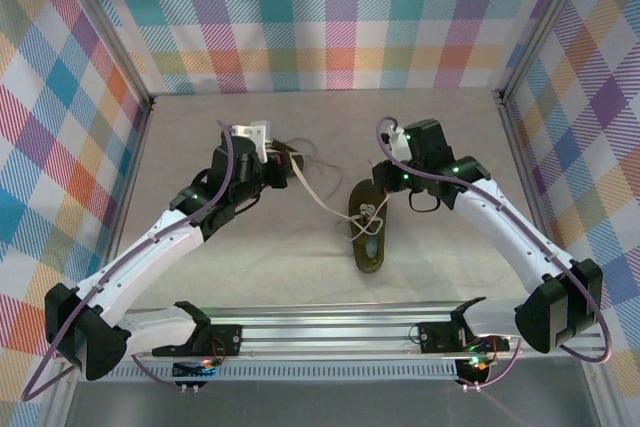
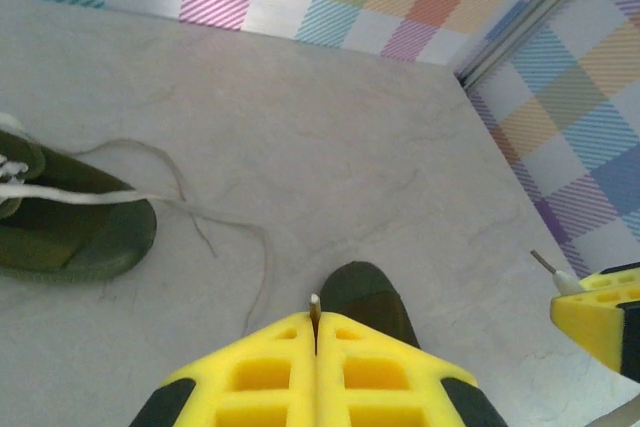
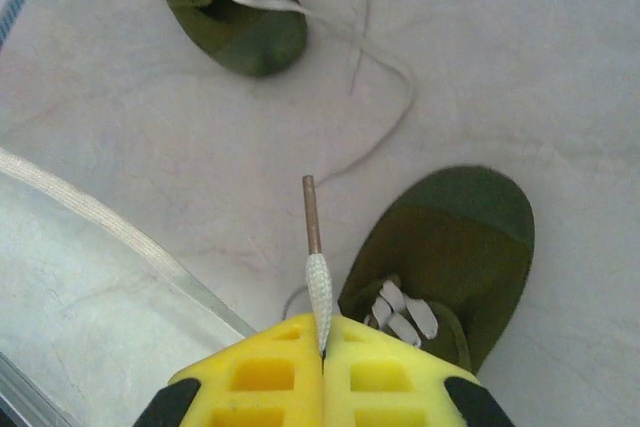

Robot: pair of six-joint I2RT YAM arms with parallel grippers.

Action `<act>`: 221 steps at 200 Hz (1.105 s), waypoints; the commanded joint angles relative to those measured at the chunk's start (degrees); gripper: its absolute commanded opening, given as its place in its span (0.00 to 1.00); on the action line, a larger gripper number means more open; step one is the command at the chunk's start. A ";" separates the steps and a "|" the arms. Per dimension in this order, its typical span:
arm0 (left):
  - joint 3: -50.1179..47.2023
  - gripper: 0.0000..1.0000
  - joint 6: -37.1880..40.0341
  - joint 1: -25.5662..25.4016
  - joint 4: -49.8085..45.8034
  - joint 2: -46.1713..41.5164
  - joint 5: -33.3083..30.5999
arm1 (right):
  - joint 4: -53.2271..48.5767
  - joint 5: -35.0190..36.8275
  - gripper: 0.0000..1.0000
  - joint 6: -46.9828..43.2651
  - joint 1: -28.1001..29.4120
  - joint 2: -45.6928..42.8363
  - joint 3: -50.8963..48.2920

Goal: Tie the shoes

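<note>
Two small olive-green shoes w/ cream laces sit apart on a pale table point(image 1: 300, 277). The centre shoe point(image 1: 368, 237) lies in the open. The other shoe point(image 1: 290, 159) is partly under my left arm point(image 1: 235, 182).

My left claw point(image 2: 316, 327) is pressed together above a dark toe. A tiny white nub point(image 2: 314, 303) pokes out btwn the pads. It's prob. a lace tip, but too small to be sure.

My right claw point(image 3: 323, 332) is pressed together too, pinching a lace end point(image 3: 318, 292). Its brown aglet point(image 3: 312, 212) sticks out past the pads. More loose lace point(image 3: 408, 92) snakes over the table.

Handling, as I judge it: the shoes look light and soft-sided, so they'd likely slide on the smooth top if I tug. The laces are limp and thin, w/ a woven surface that should grip. The best hold is on the weave just behind the aglet, not on the hard, slick tip.
</note>
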 commanded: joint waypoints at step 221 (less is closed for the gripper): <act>-5.22 0.00 -8.49 9.06 15.82 1.11 15.11 | 14.72 7.69 0.00 23.00 10.10 28.27 32.69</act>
